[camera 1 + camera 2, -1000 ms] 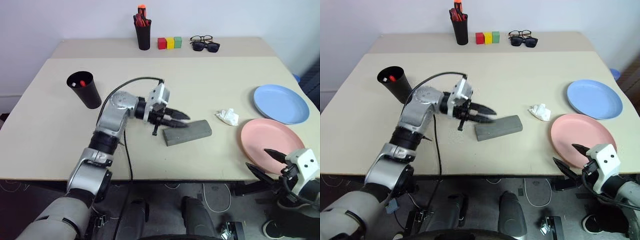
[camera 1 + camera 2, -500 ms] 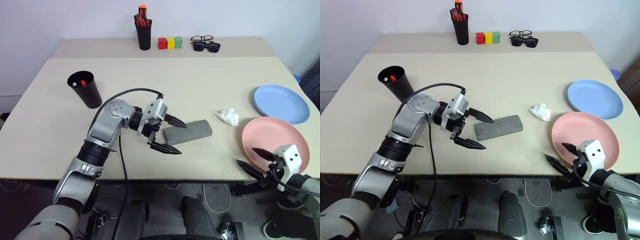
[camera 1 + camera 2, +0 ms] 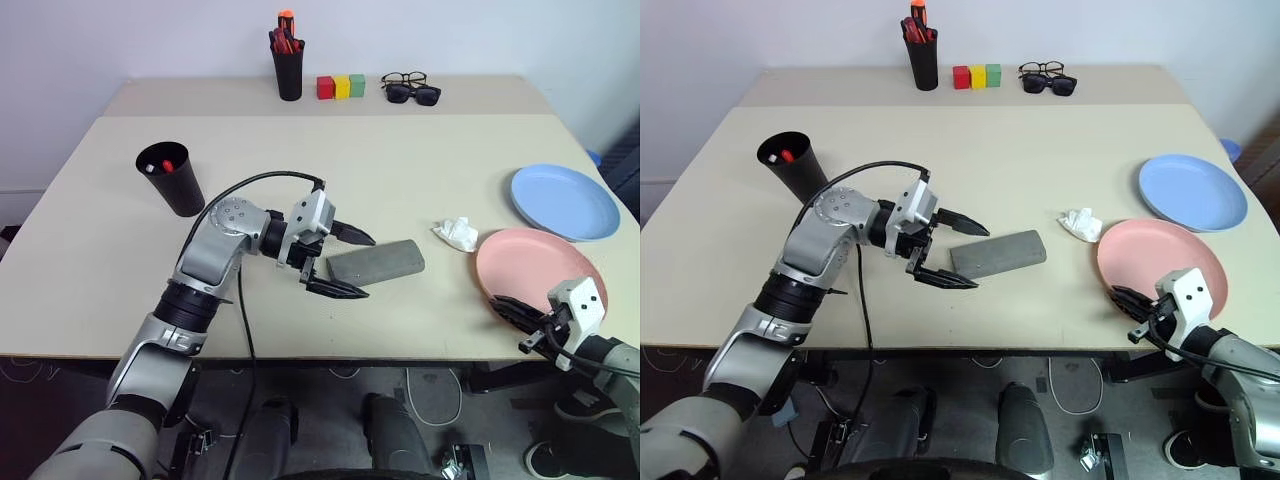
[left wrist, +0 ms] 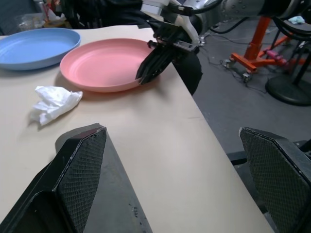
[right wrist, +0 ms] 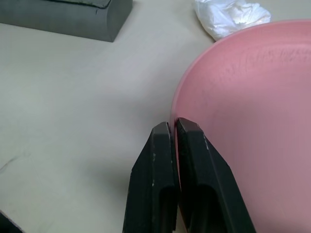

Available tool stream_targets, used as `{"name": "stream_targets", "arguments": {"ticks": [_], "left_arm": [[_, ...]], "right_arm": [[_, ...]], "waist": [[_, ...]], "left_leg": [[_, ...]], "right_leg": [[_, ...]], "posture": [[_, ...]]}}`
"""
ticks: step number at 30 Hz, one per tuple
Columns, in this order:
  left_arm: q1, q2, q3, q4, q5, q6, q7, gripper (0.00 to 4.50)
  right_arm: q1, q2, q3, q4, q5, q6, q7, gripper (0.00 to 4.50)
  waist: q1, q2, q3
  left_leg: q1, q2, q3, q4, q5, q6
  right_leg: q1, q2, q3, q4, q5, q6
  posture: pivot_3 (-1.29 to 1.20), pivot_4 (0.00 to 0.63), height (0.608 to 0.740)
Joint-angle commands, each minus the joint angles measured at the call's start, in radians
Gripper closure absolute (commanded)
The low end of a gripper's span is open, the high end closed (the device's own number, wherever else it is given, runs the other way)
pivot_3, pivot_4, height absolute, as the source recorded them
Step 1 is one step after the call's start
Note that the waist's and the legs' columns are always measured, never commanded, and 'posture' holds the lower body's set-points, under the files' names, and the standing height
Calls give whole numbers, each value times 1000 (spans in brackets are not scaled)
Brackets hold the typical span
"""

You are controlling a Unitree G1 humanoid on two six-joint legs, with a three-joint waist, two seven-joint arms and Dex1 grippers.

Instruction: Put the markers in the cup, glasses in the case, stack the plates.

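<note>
Right gripper (image 5: 174, 127) fingers are pinched on the pink plate (image 3: 535, 270) rim at the bench (image 3: 400, 160) edge. It's rigid and slick, so lift level. Left gripper (image 3: 345, 265) fingers gape beside the closed case (image 3: 378, 264).

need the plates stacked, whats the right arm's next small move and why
Probably lift the pink plate slightly and carry it toward the blue plate. The right gripper is shut on the pink plate's near rim, and the blue plate lies just beyond it.
</note>
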Motion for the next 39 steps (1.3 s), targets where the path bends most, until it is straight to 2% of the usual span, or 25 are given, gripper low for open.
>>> {"name": "stream_targets", "arguments": {"ticks": [1, 8, 13, 19, 22, 27, 33, 39], "left_arm": [[-13, -2, 8, -24, -21, -16, 13, 0], [-11, -7, 11, -23, -24, -17, 33, 0], [-9, -10, 10, -13, -22, -24, 49, 0], [5, -11, 10, -23, -24, -21, 74, 0], [14, -9, 13, -37, -32, -11, 91, 0], [40, 0, 20, -71, -37, 4, 130, 0], [84, 32, 42, -139, -45, 46, 189, 0], [140, 63, 70, -228, -61, 102, 255, 0]], "right_arm": [[15, -24, -12, -39, -10, -9, -6, 4470], [59, -72, -89, -192, 22, 33, -6, 4470], [30, -146, -154, -283, 59, 79, 7, 4470], [-89, -279, -138, -172, -7, 15, 55, 4470], [-188, -331, -96, -37, -48, -57, 89, 4470], [-427, -380, 52, 310, -147, -240, 154, 4470], [-791, -363, 230, 799, -285, -478, 183, 4470], [-1032, -327, 330, 1178, -398, -646, 131, 4470]], "waist": [[1, 0, 0], [2, 0, 0], [1, 0, 0], [2, 0, 0], [1, -1, 0], [-6, 0, 1], [-9, 2, 1], [-9, 2, 2]], "left_leg": [[0, 0, 0, 0, 0, 0], [0, 0, 0, -1, 0, 0], [0, 0, 0, -1, 0, 0], [-1, 0, 0, 0, 0, 0], [-1, 0, 0, -1, 0, 0], [-1, 0, 0, -1, 0, 0], [-1, 0, 1, -1, 0, 0], [-1, 0, 1, -3, 0, 0]], "right_leg": [[0, 0, 0, 0, 0, 0], [-1, 0, 0, 0, 0, 1], [-1, 0, 0, 0, 0, 0], [0, 0, 0, -1, 0, 0], [0, 0, 0, -1, 0, 0], [-1, 0, 0, -1, 1, 2], [-2, 0, 0, -1, 2, 3], [-2, 0, 0, -2, 2, 3]], "posture": [[0, 150, 740], [0, 150, 740], [0, 150, 740], [0, 150, 740], [0, 150, 740], [0, 150, 740], [0, 150, 740], [0, 150, 740]]}}
